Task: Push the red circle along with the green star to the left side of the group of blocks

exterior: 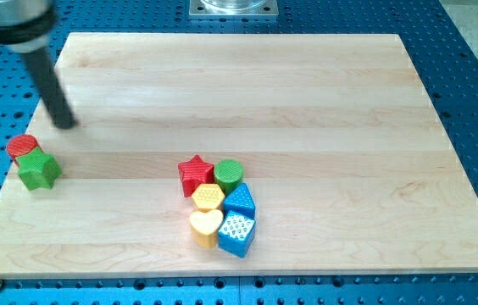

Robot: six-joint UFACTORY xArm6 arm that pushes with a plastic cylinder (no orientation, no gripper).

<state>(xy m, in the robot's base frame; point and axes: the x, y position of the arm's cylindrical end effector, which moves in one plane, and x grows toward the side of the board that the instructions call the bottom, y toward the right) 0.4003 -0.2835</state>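
Two blocks, red circle [24, 146] touching green star [39, 170], sit at the bench's [307, 93] left edge; my tip [67, 124], a bare rod holding nothing, stands just above-right; six clustered blocks [219, 206] lie well apart at lower centre.

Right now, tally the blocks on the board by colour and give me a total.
Red: 2, the circle and the star
Green: 2, the star and the circle
Yellow: 2, the hexagon and the heart
Blue: 2, one above the other
Total: 8
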